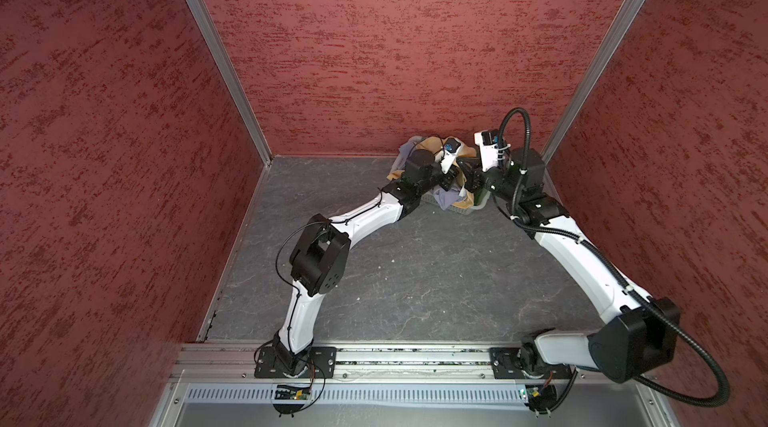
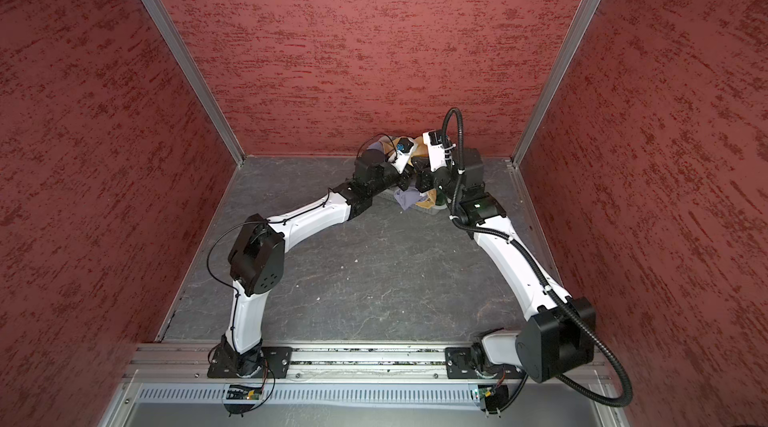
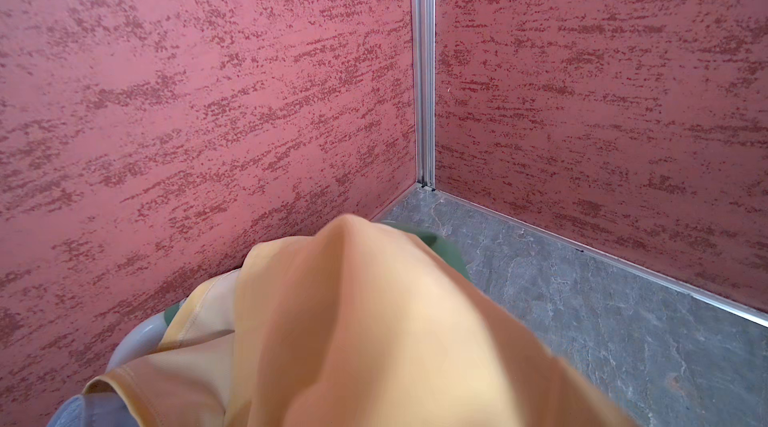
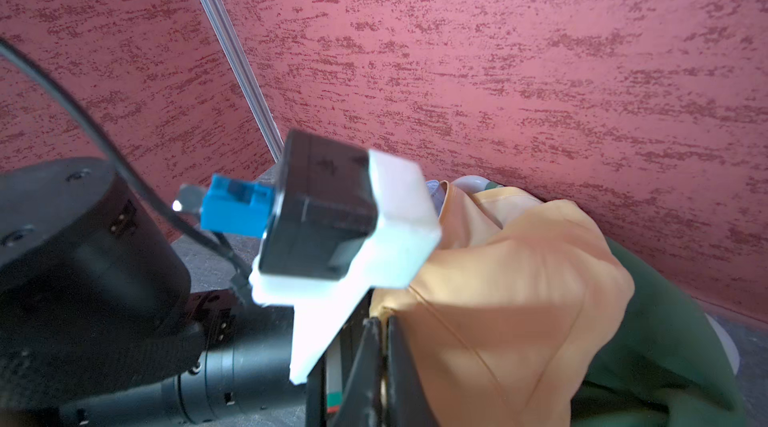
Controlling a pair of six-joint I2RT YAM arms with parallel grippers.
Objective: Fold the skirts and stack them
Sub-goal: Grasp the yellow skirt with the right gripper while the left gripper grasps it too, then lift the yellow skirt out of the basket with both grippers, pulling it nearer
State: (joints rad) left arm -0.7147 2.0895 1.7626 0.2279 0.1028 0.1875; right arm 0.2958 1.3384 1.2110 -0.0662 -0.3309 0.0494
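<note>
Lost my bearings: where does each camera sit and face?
Top views: high over the base rail, looking down; left arm and right arm reach to the basket.
Left wrist: at the basket, faces the back right corner over the mustard skirt; no robot part shows.
Right wrist: beside it, faces the back wall; right pincer shut on that skirt, left wrist camera ahead.
Wrists share mustard skirt, green skirt.

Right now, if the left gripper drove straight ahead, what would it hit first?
The mustard yellow skirt, bunched right over its front; just behind lies the dark green skirt, then probably the red wall.
</note>
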